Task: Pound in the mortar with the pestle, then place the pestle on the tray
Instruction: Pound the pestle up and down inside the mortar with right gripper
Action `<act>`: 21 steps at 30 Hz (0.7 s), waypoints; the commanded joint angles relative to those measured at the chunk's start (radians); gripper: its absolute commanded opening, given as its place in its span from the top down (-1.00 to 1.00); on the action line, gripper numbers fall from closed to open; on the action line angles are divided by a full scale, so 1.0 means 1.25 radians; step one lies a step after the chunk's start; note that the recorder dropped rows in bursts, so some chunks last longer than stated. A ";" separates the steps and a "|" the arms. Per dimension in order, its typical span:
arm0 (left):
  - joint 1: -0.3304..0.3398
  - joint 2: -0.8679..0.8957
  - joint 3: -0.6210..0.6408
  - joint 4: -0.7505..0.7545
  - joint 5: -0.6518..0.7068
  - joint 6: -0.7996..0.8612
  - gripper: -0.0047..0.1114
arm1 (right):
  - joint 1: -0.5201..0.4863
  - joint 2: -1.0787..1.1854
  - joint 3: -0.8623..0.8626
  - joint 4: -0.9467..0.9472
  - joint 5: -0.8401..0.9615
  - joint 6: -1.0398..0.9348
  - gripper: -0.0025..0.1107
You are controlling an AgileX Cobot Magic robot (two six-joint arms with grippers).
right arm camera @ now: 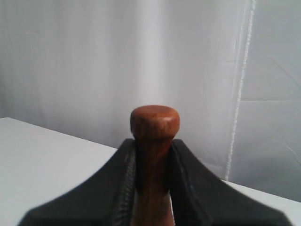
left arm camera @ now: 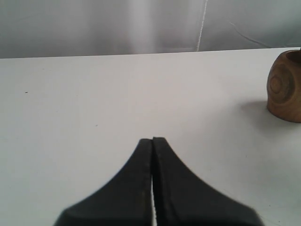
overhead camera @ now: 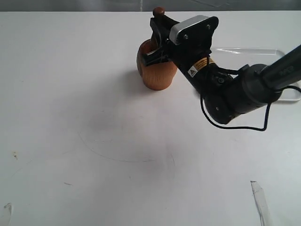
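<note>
The reddish-brown wooden mortar (overhead camera: 151, 71) stands on the white table at the back centre; the left wrist view catches its side (left arm camera: 286, 87). My right gripper (overhead camera: 157, 32) is over its mouth, shut on the pestle (right arm camera: 153, 155) just below the knob. The knob (overhead camera: 159, 11) sticks up above the black fingers (right arm camera: 121, 183); the pestle's lower end is hidden behind the gripper. The white tray (overhead camera: 244, 52) lies behind the right arm, mostly covered by it. My left gripper (left arm camera: 153, 140) is shut with nothing in it, above bare table, away from the mortar.
The white table (overhead camera: 94, 141) carries faint scuff marks and a few specks near the front left. A thin clear strip (overhead camera: 260, 200) lies at the front right. A pale curtain (right arm camera: 141, 56) hangs behind the table.
</note>
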 commanded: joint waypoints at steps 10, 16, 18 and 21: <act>-0.006 -0.001 0.000 -0.006 -0.002 -0.007 0.92 | 0.001 -0.246 0.003 -0.004 0.088 -0.088 0.96; -0.006 -0.001 0.000 -0.006 -0.002 -0.007 0.92 | 0.001 -0.136 0.003 -0.002 0.126 -0.087 0.96; -0.006 -0.001 0.000 -0.006 -0.002 -0.007 0.92 | 0.001 -0.076 0.003 -0.002 0.126 -0.061 0.96; -0.006 -0.001 0.000 -0.006 -0.002 -0.007 0.92 | 0.003 -0.003 0.003 -0.032 0.119 -0.045 0.96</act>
